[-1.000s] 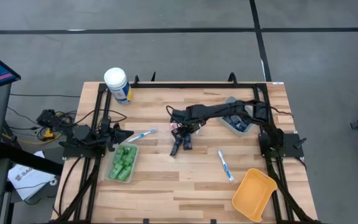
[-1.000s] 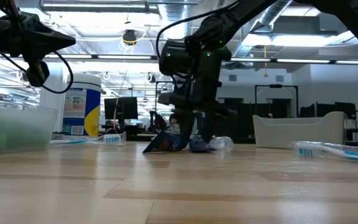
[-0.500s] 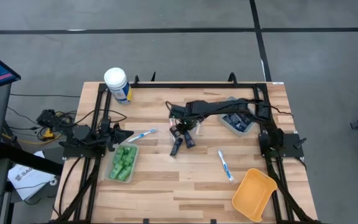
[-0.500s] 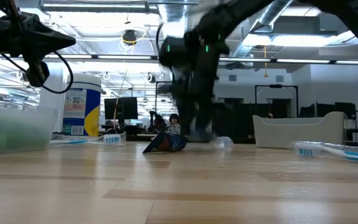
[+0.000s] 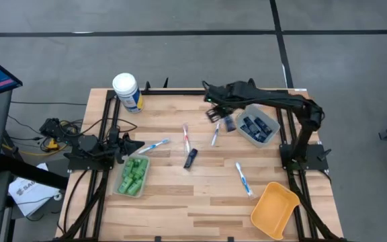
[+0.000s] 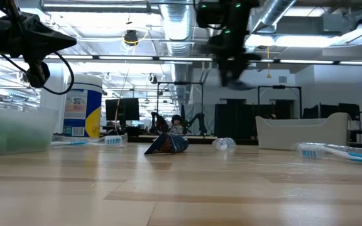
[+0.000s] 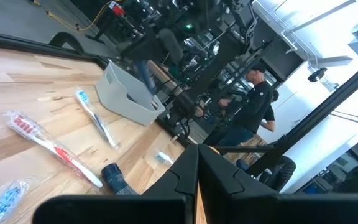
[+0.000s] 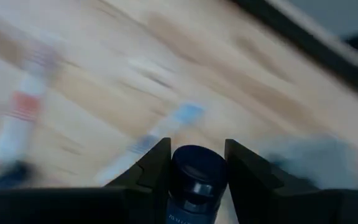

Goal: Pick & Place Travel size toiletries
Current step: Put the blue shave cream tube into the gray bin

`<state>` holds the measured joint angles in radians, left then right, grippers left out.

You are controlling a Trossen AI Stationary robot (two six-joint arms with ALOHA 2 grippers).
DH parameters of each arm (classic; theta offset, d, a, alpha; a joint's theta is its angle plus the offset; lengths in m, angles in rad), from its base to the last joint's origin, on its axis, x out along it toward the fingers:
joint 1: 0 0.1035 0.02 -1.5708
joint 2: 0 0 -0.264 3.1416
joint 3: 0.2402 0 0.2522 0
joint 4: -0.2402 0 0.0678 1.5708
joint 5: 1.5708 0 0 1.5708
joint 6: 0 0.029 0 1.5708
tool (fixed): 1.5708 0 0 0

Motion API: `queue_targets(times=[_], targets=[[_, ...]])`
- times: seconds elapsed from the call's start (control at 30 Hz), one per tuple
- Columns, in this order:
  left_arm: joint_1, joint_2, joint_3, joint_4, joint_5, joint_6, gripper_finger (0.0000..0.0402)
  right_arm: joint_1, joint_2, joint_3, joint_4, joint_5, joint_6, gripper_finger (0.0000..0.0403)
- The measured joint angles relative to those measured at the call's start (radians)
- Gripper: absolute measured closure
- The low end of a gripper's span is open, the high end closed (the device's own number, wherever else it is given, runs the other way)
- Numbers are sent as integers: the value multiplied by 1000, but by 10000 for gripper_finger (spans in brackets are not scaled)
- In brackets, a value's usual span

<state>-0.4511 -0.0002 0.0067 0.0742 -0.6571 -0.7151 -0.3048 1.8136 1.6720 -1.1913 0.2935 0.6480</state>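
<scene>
— One navy tube (image 8: 196, 180) now up in my right gripper (image 5: 219, 115), jaws clamped on its round cap; it has lifted off the wooden desk (image 5: 180, 195) toward the grey bin (image 5: 272, 136).
— What's left behind?
— A second flat dark tube (image 5: 191, 158) and a red-white toothbrush (image 5: 186, 137) at centre. Left gripper (image 5: 134, 144) parked by the green bottles (image 5: 134, 173); its jaws are shut.

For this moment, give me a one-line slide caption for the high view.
Right gripper carries a navy tube toward the grey bin; left gripper waits beside the green bottles.
</scene>
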Motion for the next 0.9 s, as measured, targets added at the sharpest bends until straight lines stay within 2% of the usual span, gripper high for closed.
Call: queue_targets(times=[0.13,0.23,0.47,0.57,0.9], targets=[[0,0,0,0,0,0,400,-15,-55,-47,-186,122,0,288],[0,0,0,0,0,0,400,-26,-98,-136,-225,167,28,288],[0,0,0,0,0,0,400,-32,-173,-432,-94,184,52,284],[0,0,0,0,0,0,400,-31,-180,-519,-43,183,51,283],[0,0,0,0,0,0,400,-32,-180,-615,53,234,-37,278]])
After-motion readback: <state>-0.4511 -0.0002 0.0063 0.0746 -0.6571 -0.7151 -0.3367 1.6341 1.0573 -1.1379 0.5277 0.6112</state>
